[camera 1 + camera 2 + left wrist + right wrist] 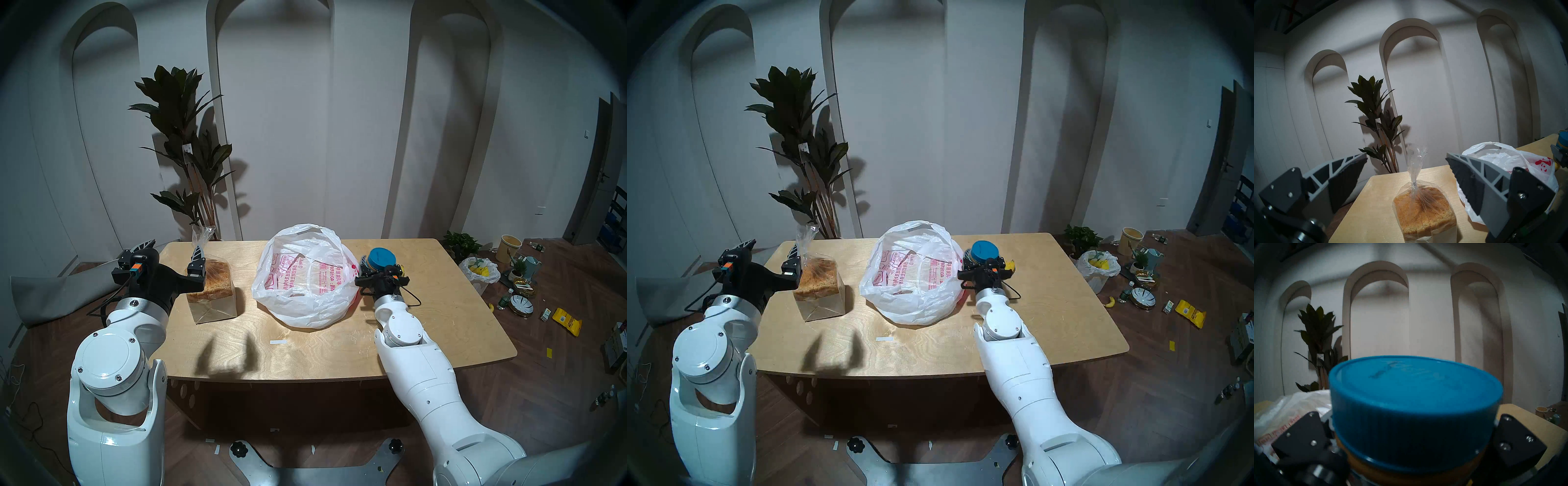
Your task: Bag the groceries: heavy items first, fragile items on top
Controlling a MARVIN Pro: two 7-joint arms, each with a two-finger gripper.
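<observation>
The sliced brown loaf (pixel 212 285) in clear plastic stands upright at the table's left, also in the left wrist view (pixel 1423 213). My left gripper (pixel 173 249) is open and empty, just left of and above the loaf, its jaws wide apart (pixel 1406 157). The white carrier bag (pixel 305 288) with red-pink printing lies open mid-table (pixel 908 288). My right gripper (pixel 381 269) is shut on the blue-lidded peanut butter jar (pixel 381 258), held upright right of the bag; the lid fills the right wrist view (pixel 1415 392). A bit of yellow banana (pixel 1010 265) peeks out beside the jar.
The wooden table (pixel 305 356) has a small white tape strip (pixel 278 341) near the front. A tall plant (pixel 183 135) stands behind the back left corner. On the floor at right are a small white bag with yellow contents (pixel 480 271), cups, plates and packets.
</observation>
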